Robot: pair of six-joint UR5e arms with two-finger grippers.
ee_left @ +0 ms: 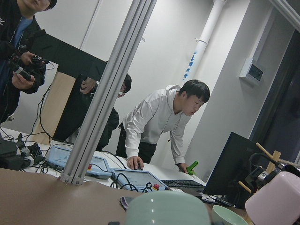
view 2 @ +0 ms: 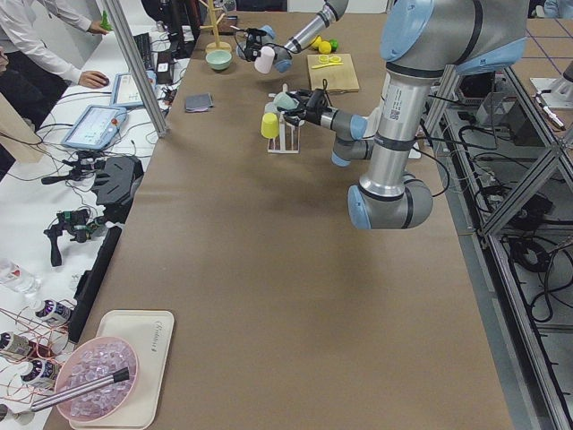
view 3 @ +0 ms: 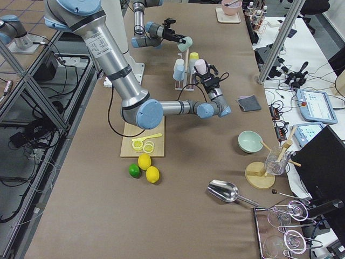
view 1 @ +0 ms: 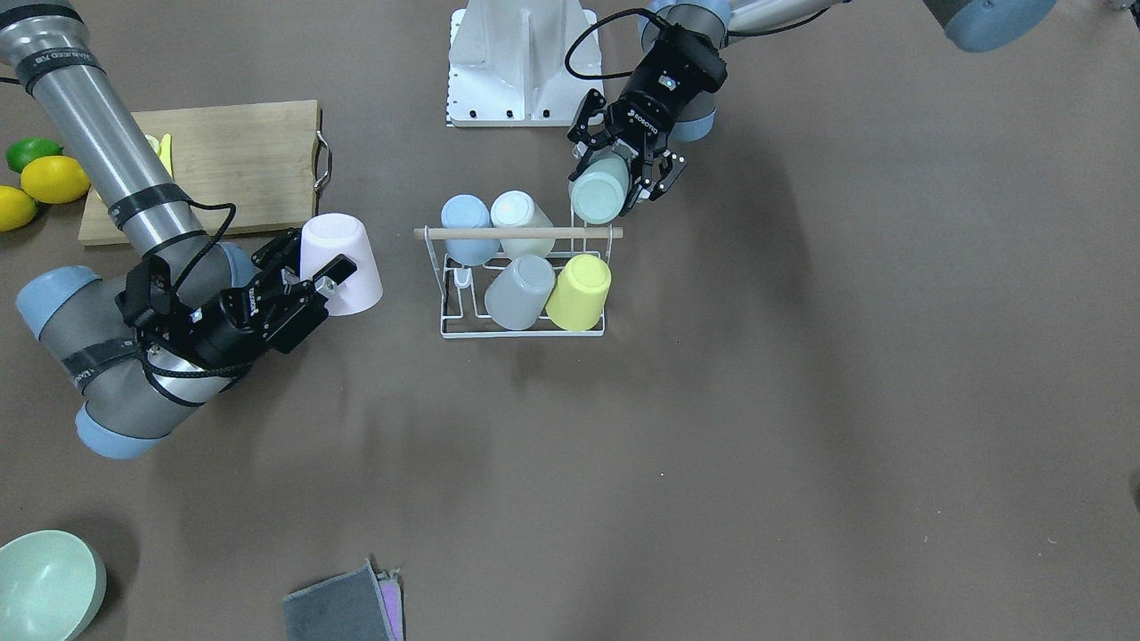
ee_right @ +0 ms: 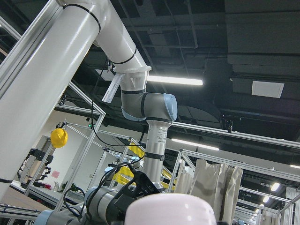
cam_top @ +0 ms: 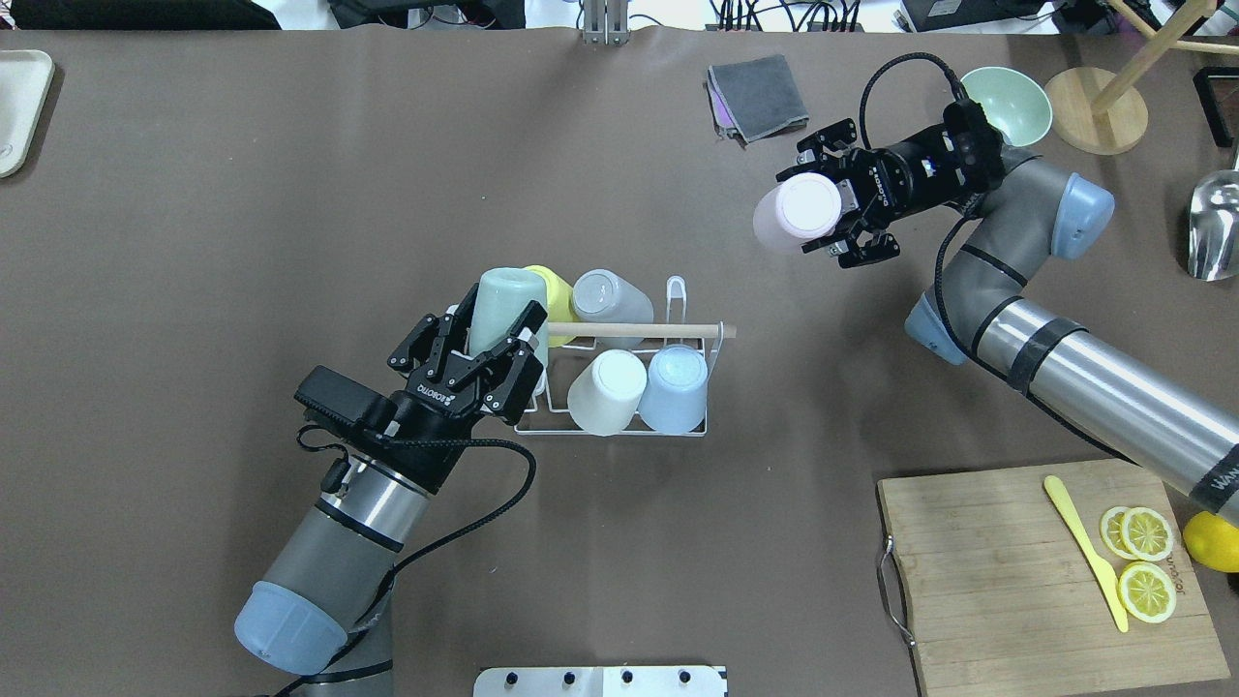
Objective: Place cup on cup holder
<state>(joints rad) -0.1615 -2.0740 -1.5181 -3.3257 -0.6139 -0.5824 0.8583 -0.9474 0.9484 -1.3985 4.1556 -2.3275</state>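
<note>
The cup holder (view 1: 517,232) is a white wire rack with a wooden rod (cam_top: 639,330) at mid table. It carries a blue (view 1: 467,223), a white (view 1: 518,216), a grey (view 1: 518,290) and a yellow cup (view 1: 579,290). My left gripper (view 1: 619,178) is shut on a mint-green cup (view 1: 597,191), held tilted over the rack's end beside the yellow cup (cam_top: 503,305). My right gripper (view 1: 312,267) is shut on a pink cup (view 1: 343,258), held in the air well to the side of the rack (cam_top: 797,213).
A wooden cutting board (cam_top: 1026,571) holds lemon slices and a yellow knife. Lemons and a lime (view 1: 36,178) lie beside it. A green bowl (cam_top: 1007,102), a grey cloth (cam_top: 760,95), a wooden stand (cam_top: 1099,121) and a metal scoop (cam_top: 1215,223) are at the far side.
</note>
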